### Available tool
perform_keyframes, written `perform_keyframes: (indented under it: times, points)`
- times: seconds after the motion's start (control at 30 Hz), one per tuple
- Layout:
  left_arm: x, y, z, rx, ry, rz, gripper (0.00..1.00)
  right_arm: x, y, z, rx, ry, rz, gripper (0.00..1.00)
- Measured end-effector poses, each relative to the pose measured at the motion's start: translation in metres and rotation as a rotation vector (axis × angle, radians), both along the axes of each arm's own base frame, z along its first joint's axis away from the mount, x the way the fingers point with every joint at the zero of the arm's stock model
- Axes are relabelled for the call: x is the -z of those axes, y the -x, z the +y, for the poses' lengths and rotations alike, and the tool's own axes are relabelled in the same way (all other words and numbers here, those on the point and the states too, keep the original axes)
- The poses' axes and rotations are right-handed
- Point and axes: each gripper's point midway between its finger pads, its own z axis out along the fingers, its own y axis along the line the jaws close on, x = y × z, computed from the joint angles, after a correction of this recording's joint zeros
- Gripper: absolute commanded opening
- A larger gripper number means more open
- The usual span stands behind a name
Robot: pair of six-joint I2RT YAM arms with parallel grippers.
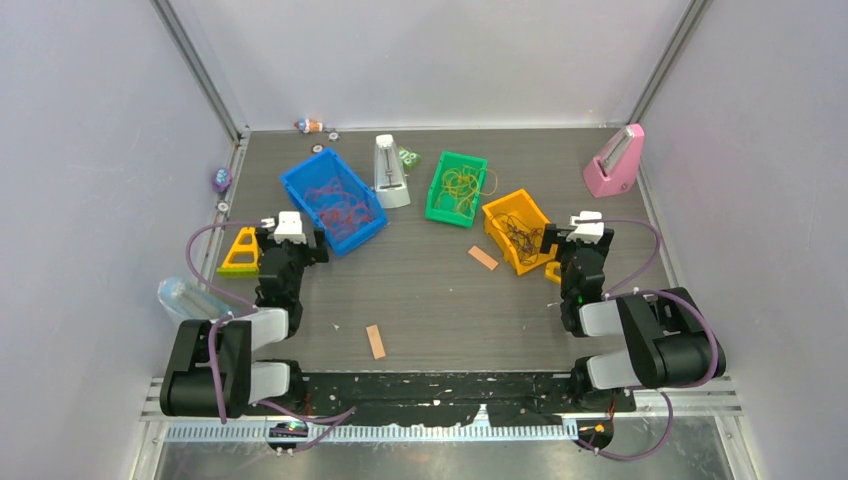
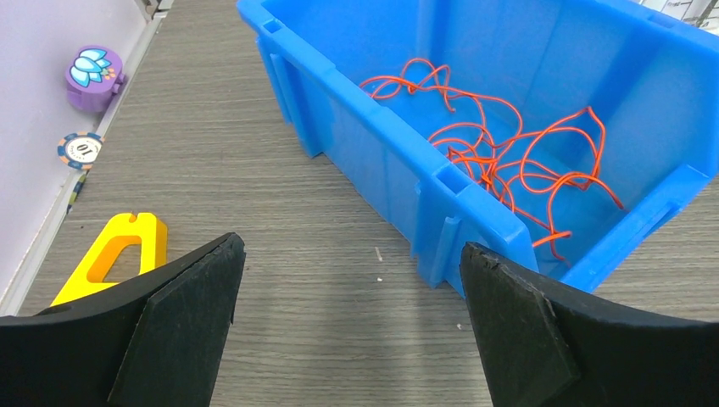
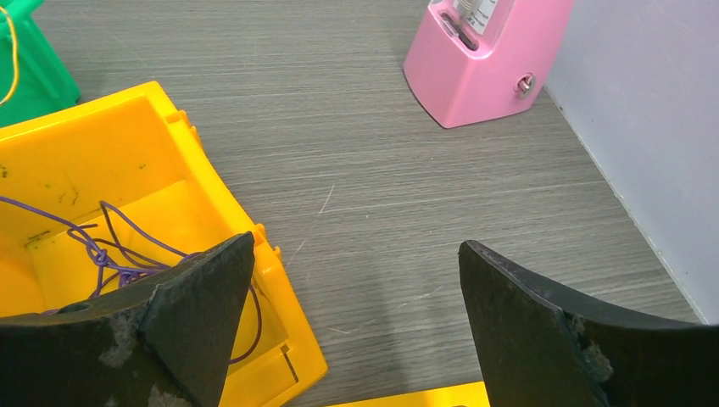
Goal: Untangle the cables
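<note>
The cables lie sorted by colour in three bins. Red-orange cables [image 1: 338, 205] [image 2: 500, 153] fill the blue bin [image 1: 296, 190] [image 2: 381, 127]. Yellow cables [image 1: 458, 185] are in the green bin [image 1: 470, 160]. Dark purple cables [image 1: 522, 238] [image 3: 110, 246] rest in the yellow bin [image 1: 497, 230] [image 3: 102, 153]. My left gripper [image 1: 292, 224] [image 2: 349, 246] is open just short of the blue bin's near corner, with only bare table between its fingers. My right gripper [image 1: 585, 228] [image 3: 356, 244] is open beside the yellow bin's right wall and holds nothing.
A white metronome [image 1: 390, 172] stands between the blue and green bins. A pink one [image 1: 615, 162] [image 3: 487, 59] is by the right wall. A yellow triangular block [image 1: 240, 252] [image 2: 114, 254] lies left of my left gripper. Two tan strips [image 1: 483, 257] [image 1: 375, 341] lie mid-table.
</note>
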Motion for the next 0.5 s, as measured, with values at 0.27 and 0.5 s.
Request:
perform_keyframes:
  times: [0.27,0.5]
  points:
    - [0.0006,0.0002,-0.0001,0.0,0.0,0.002,0.99,0.0014,0.0012,-0.0039,0.023,-0.001,0.006,0.95]
    - [0.0025,0.0007,-0.0002,0.001,0.0,0.01,1.0,0.0015,0.0014,-0.0043,0.026,-0.001,0.006,0.95]
